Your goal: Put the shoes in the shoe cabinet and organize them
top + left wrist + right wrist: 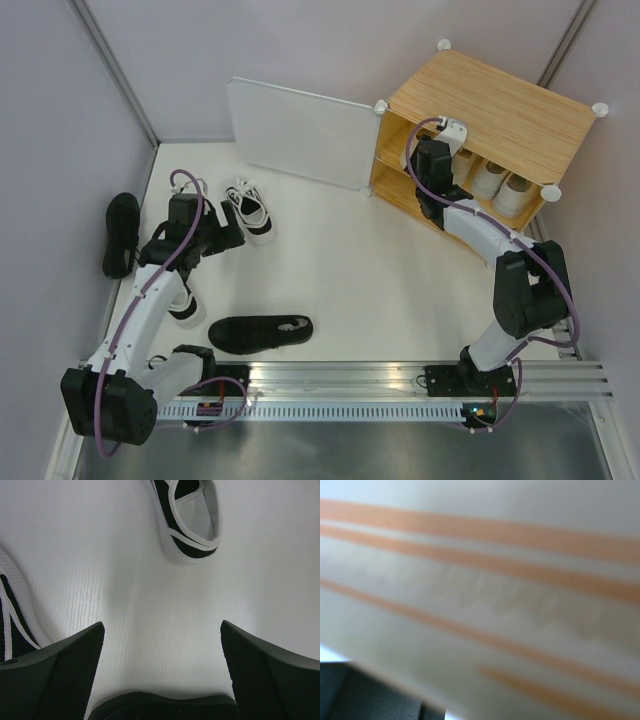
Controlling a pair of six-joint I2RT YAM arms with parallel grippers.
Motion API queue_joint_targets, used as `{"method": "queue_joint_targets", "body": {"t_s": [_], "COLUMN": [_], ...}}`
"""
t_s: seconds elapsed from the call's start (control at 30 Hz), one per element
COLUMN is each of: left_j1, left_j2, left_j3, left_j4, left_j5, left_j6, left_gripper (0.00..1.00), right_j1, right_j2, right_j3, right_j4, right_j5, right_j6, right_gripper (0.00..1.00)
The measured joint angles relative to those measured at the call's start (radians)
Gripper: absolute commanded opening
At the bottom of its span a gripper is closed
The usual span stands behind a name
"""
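Top external: the right arm (470, 225) is reaching into the shoe cabinet (500, 100), where pale shoes (495, 180) are sitting. The left gripper (235, 238) is hovering just beside the black-trimmed sneakers (250, 210), and two black shoes (260, 332) are lying well apart.

Left wrist: the jaws are standing wide, released, over bare table (165, 580). The next move is probably lowering onto one sneaker and clenching.

Right wrist: a blurred pale shoe with orange stripes fills the view, so I cannot tell the right gripper's state; it is likely stowing a shoe.

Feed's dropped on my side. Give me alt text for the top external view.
The right arm reaches into the open shoe cabinet at upper right, with pale shoes inside. The left arm hovers at left among loose shoes: black-and-white sneakers, a black shoe near the bases and a second black shoe at far left.
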Motion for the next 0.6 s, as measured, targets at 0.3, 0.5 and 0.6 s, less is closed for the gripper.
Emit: {"method": "queue_joint_targets", "body": {"t_s": [0.3,0.5,0.6], "left_j1": [0.000,0.000,0.000], "left_j2": [0.000,0.000,0.000], "left_j3": [0.000,0.000,0.000], "left_j4": [0.000,0.000,0.000], "left_j5": [0.000,0.000,0.000], "left_j6": [0.000,0.000,0.000], "left_gripper": [1.00,1.00,1.00], "right_j1": [0.003,0.004,0.002], "right_j2": [0.032,0.035,0.024], "right_j3": [0.032,0.034,0.027], "right_j4": [-0.003,-0.005,-0.010], "right_j5": [0.053,0.055,0.027], "right_j6": [-0.018,-0.021,-0.024], "right_gripper": [0.45,0.62,0.73]}}
